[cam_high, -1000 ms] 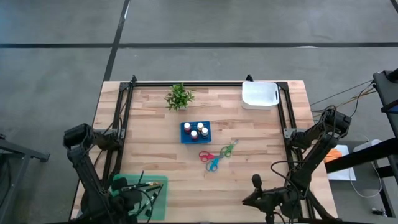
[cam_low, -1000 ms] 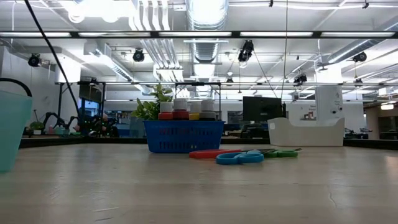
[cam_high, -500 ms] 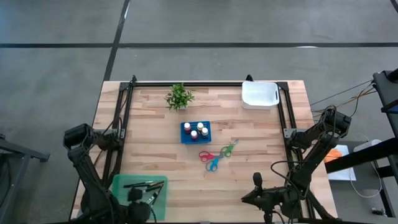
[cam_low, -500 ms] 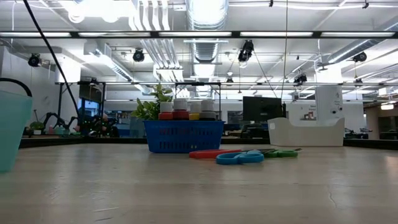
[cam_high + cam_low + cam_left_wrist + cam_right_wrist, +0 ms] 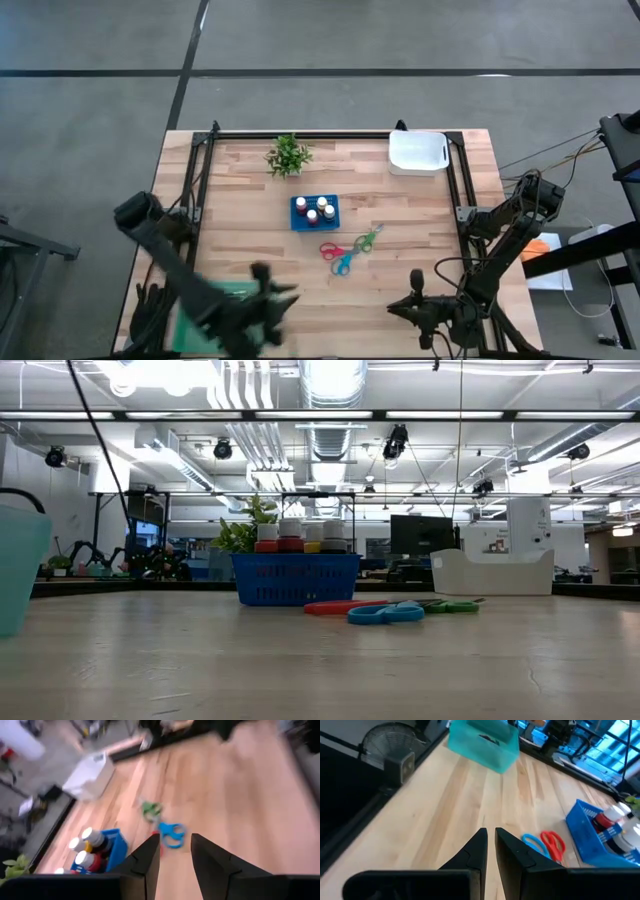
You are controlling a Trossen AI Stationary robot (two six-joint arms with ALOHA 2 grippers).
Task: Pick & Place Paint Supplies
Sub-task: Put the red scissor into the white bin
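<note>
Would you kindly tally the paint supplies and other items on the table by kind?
Paint bottles in the blue basket: 4
Scissors: 3, red, blue, green
Potted plant: 1
White bin: 1
Green bin: 1
Total: 11 with the basket; the brushes inside the green bin cannot be counted.

Light: bright, even, from ceiling strip lamps (image 5: 330,415) seen in the low view | Glare: lamps blown out white at upper left | Shadows: faint and soft on the table (image 5: 420,230) | Blur: left arm (image 5: 200,295) smeared in the high view — left wrist view streaked throughout | Focus: near tabletop soft in the low view
</note>
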